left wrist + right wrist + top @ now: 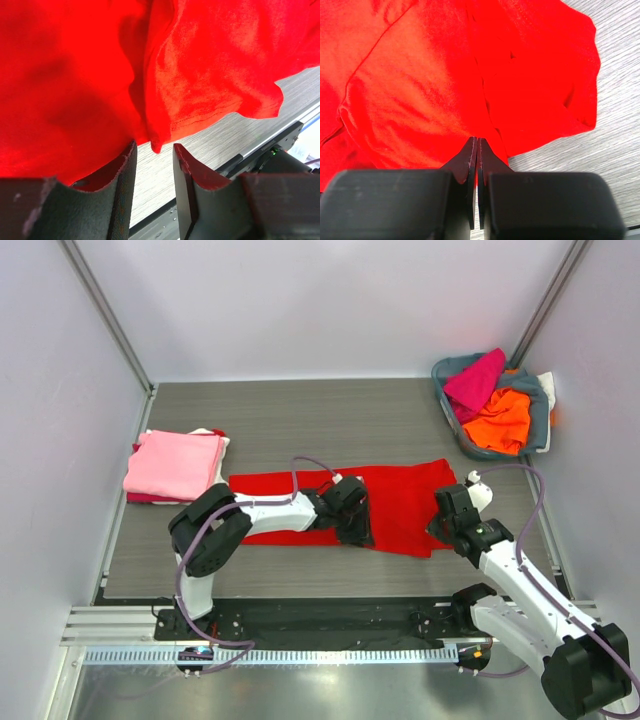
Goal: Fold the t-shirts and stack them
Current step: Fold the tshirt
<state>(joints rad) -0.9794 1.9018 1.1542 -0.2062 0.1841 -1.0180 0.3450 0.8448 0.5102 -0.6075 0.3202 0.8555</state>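
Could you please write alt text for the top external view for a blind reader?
A red t-shirt lies in a long strip at centre, with the left gripper and right gripper at its near edge. At left sit folded shirts, pink on top; at back right, a basket holds crumpled shirts.

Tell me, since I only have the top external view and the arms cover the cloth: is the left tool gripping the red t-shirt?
Observer: No. In the left wrist view, the left tool stands open, with a point of the red t-shirt edge at the mouth of the gap.
Operator: And the right tool?
Observer: The right tool is shut, fingers flat together, tips at the shirt's edge. I cannot tell whether cloth is pinched.
Operator: Is the shirt flat there?
Observer: No. The right wrist view shows folds and a rumpled corner beside bare table.
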